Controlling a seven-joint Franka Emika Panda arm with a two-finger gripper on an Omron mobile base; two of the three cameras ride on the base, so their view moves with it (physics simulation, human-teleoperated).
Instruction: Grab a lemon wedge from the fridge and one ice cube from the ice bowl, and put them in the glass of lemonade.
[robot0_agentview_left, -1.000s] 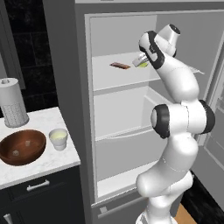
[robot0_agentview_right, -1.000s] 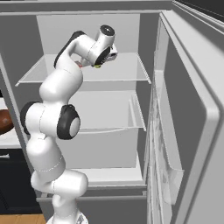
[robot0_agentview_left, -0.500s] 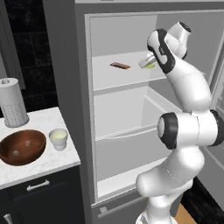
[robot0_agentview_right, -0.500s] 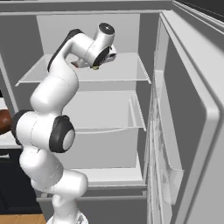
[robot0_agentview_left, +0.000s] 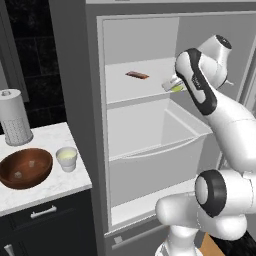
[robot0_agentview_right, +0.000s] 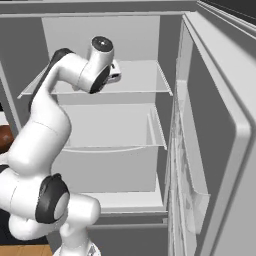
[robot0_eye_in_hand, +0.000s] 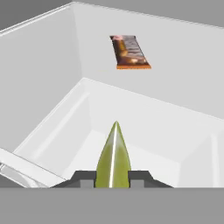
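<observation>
The arm is seen pulled back from the upper shelf of the open fridge (robot0_agentview_left: 140, 125) compared with a second ago, when the hand was deeper over the shelf beside the brown bar (robot0_agentview_left: 137, 75); the bar is left lying on the shelf, now well apart from the hand. The worktop (robot0_agentview_left: 47, 182), bowl (robot0_agentview_left: 25, 167) and glass (robot0_agentview_left: 66, 158) are unchanged. In the right base view the pincer (robot0_agentview_right: 116, 74) is largely hidden behind the wrist. In the left base view the fingers are too small to be made out. The lemon wedge (robot0_eye_in_hand: 113, 157) is pinched between the pincer (robot0_eye_in_hand: 112, 177) fingertips, its pointed end sticking out ahead of them, above the shelf below.
</observation>
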